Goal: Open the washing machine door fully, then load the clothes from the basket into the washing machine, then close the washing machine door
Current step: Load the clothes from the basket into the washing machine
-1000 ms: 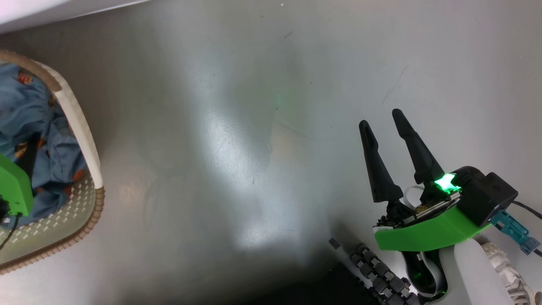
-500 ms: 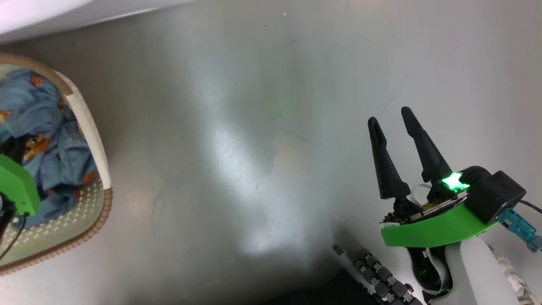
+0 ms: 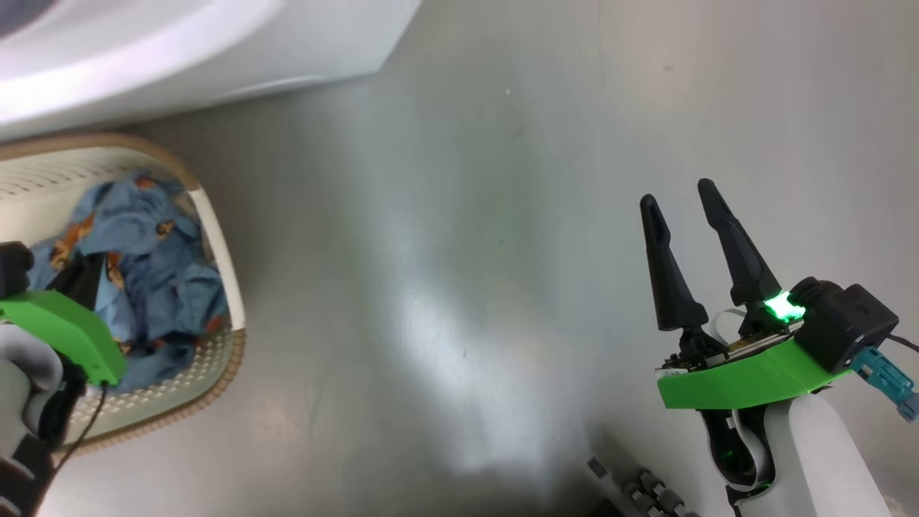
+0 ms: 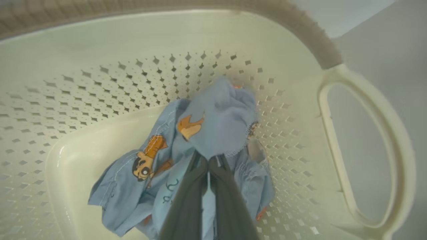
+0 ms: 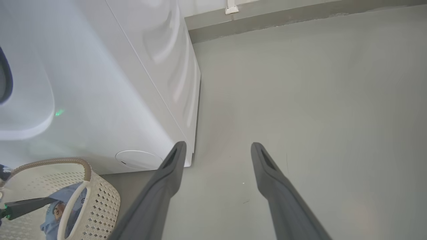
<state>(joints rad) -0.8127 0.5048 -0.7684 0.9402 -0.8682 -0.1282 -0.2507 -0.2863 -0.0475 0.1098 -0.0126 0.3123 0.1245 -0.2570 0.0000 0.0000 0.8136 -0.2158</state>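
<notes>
My L fingers (image 4: 190, 200) clenched on blue clothes (image 4: 217, 116) inside basket (image 4: 100, 43); R fingers (image 5: 277, 190) spread, empty, floor (image 5: 317, 83) beneath.

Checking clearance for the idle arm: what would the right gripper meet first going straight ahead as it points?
The right gripper would likely reach bare floor first, passing beside the washing machine; depth is unclear.

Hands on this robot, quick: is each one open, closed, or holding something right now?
Left hand: closed, pinching the clothes inside the basket.
Right hand: open, holding nothing.
</notes>
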